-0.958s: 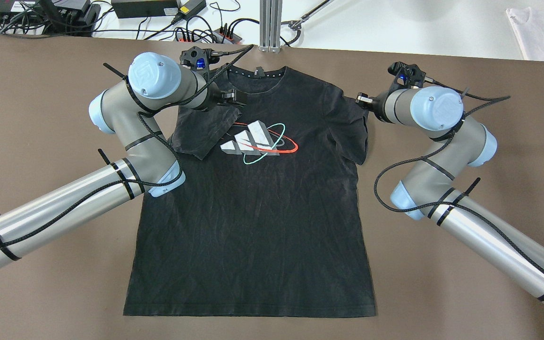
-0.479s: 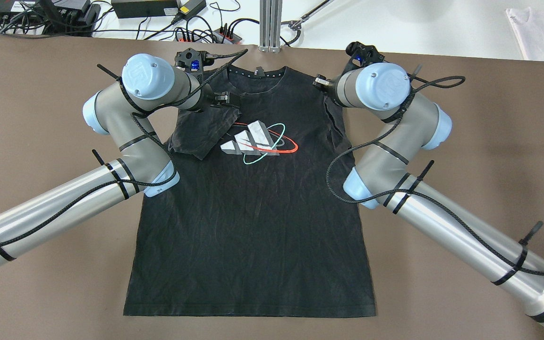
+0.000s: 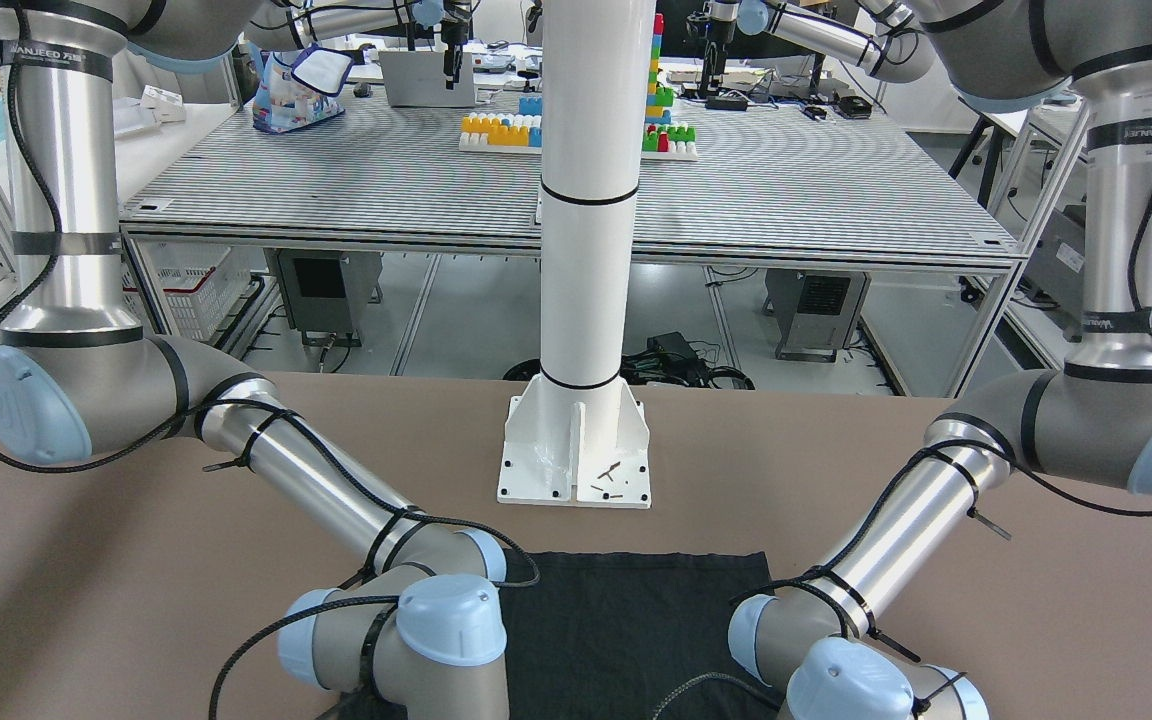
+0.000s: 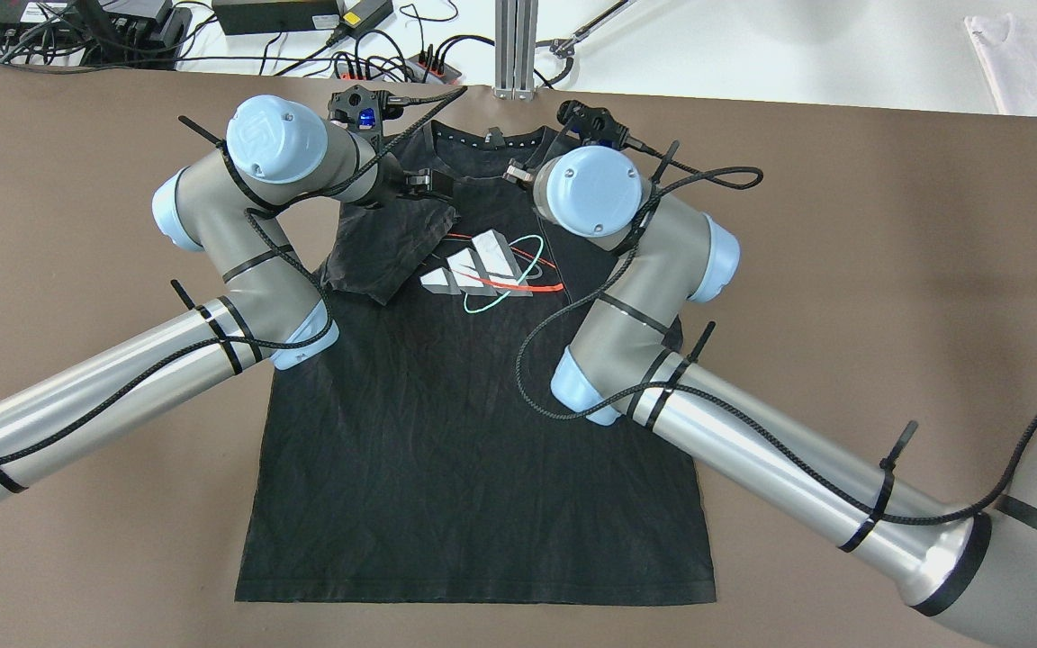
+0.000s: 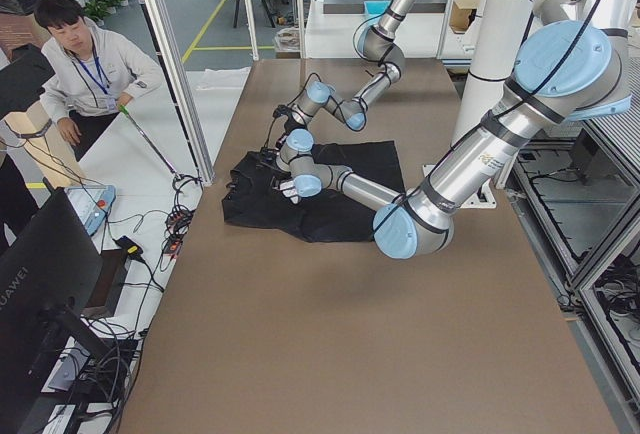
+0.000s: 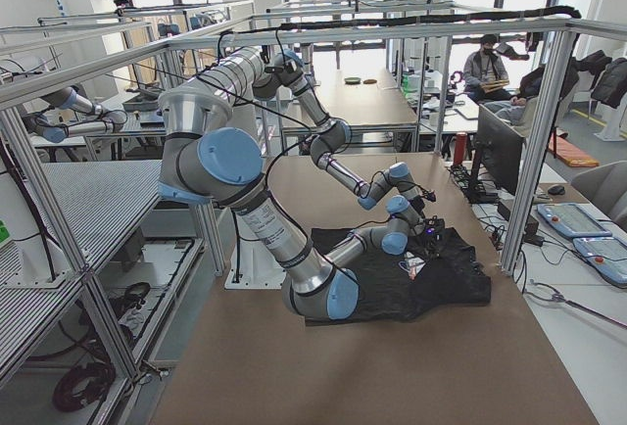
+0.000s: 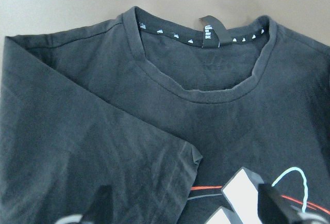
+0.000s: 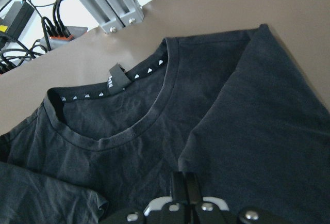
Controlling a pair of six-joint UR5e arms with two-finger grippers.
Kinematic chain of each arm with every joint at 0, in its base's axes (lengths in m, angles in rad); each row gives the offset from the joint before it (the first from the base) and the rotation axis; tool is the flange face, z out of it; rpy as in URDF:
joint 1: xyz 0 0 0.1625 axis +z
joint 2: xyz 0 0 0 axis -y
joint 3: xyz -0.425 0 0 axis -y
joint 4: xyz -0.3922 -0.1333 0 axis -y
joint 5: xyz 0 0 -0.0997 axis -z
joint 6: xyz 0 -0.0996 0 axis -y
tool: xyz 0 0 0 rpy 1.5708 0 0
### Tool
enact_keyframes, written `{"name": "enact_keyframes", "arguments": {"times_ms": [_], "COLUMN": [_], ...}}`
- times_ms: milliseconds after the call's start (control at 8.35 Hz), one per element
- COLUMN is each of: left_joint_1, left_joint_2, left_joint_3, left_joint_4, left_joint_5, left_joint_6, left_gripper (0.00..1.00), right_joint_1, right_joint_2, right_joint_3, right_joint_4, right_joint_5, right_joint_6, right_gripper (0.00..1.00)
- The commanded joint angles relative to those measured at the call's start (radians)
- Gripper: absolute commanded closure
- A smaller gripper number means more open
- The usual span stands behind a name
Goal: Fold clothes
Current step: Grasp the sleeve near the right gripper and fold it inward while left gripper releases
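- Your right gripper (image 8: 184, 182) has its fingers pressed together, apparently pinching the right sleeve of the black soft-fabric T-shirt (image 4: 473, 432), over the chest near the collar.
- Your left gripper (image 7: 185, 208) is spread wide above the folded left sleeve.
- The shirt lies flat on the brown table (image 4: 843, 270), collar far.
- A thin pinch may slip; dragging could bunch the chest.

black logo t-shirt (image 4: 473, 432), flat on brown table (image 4: 843, 270), both sleeves folded inward

2 arms (image 4: 77, 405): silver tubes, pale-blue joint caps (image 4: 595, 191), black cables (image 4: 519, 378) strapped on.
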Motion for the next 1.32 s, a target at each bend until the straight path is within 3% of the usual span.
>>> {"name": "enact_keyframes", "arguments": {"times_ms": [0,120,240,479,599,1198], "left_joint_1": [-0.001,-0.002,-0.011,-0.045,-0.047,-0.016], "left_joint_2": [0.0,0.0,0.0,0.0,0.003,0.371], "left_joint_3": [0.0,0.0,0.0,-0.003,-0.017,-0.423], "left_joint_4": [0.0,0.0,0.0,-0.002,-0.002,0.002], "left_joint_5": [-0.002,-0.002,-0.021,-0.096,-0.103,-0.078], "left_joint_6": [0.0,0.0,0.0,0.0,-0.005,-0.131], "left_gripper": [0.0,0.0,0.0,0.0,0.0,0.0], "right_joint_1": [-0.07,-0.07,-0.068,-0.047,-0.045,-0.062], "right_joint_2": [0.025,0.023,0.016,-0.013,-0.07,-0.467], "right_joint_3": [-0.056,-0.056,-0.053,-0.006,0.073,0.57], "right_joint_4": [0.0,0.001,0.003,0.004,0.003,-0.075], "right_joint_5": [-0.058,-0.058,-0.063,-0.058,-0.054,0.032], "right_joint_6": [-0.003,-0.049,-0.131,-0.204,-0.226,-0.188], "right_gripper": [1.0,0.31,0.06,0.06,0.05,0.08]}}
